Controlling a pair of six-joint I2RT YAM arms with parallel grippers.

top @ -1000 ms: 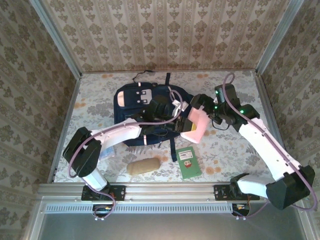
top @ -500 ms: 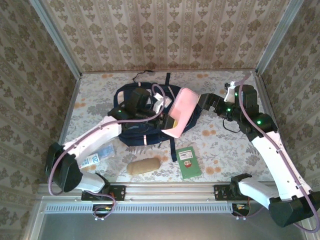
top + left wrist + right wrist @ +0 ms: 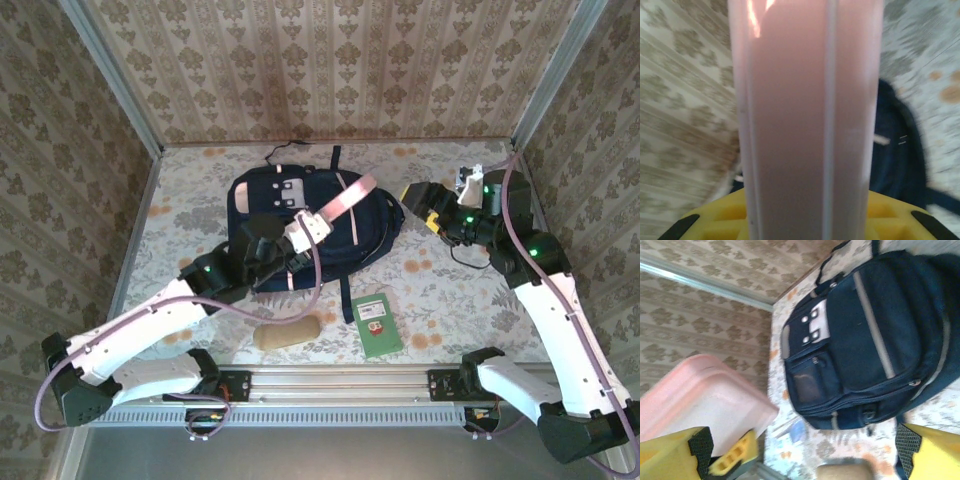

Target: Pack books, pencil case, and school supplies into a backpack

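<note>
Overhead, the backpack (image 3: 270, 200) lies flat on the flowered table (image 3: 180, 220), a little above the middle of the frame, with its front pockets facing up and its straps trailing toward the back wall and the front edge. The left gripper (image 3: 308, 228) reaches in from the lower left, over the backpack. Its jaws are clamped on one end of a pink case (image 3: 347, 198). The case slants up and to the right above the backpack, and its free end is near the bag's upper right corner. In the left wrist view the case runs up the middle of the frame as a broad pale pink band with the yellow fingers (image 3: 722, 215) at its base. Part of the dark backpack shows to its right.

The right gripper (image 3: 421, 206) sits at the upper right of the overhead view, just off the backpack's right edge and apart from the case's free end. Its jaws stand wide with nothing between them. The right wrist view looks past them at the whole backpack, with the pink case at lower left and a small blue-and-white packet (image 3: 796, 430) on the table below the bag.

Near the bottom edge of the table, a green book (image 3: 376, 325) lies right of centre and a tan pouch (image 3: 287, 333) lies to its left. Both are clear of the backpack.
</note>
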